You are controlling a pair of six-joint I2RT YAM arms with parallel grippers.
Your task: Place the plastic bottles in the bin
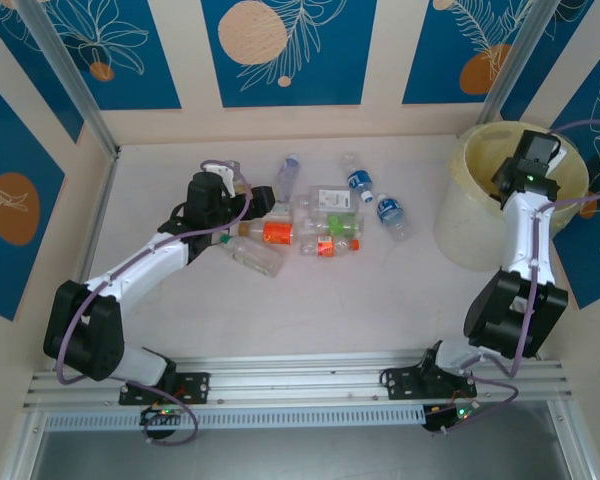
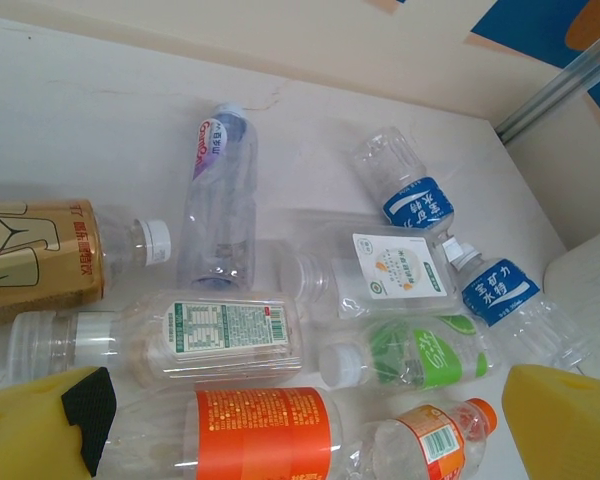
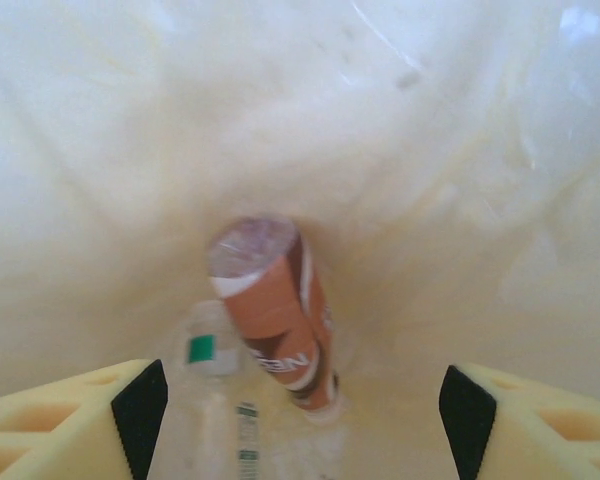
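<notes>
The right tool (image 1: 528, 160) hangs over the bin (image 1: 467, 160) at the upper right of the top view. Its fingers are spread, with nothing between them. Below it, a copper-red bottle (image 3: 275, 310) and a clear bottle (image 3: 215, 400) lie inside the bin. The left tool (image 2: 300, 440), spread wide, hovers above the plastic bottles (image 1: 320, 215) clustered on the surface (image 1: 380, 300) at centre frame.

The bin (image 1: 465, 235) is recorded as pale yellow, with a copper-brown bottle (image 3: 275, 310) bearing white bands. Against the off-white counter (image 1: 380, 300) are noted an orange-labelled bottle (image 2: 265, 432), a green-labelled bottle (image 2: 430, 352) and a blue-labelled bottle (image 2: 418, 205), all clear-bodied.
</notes>
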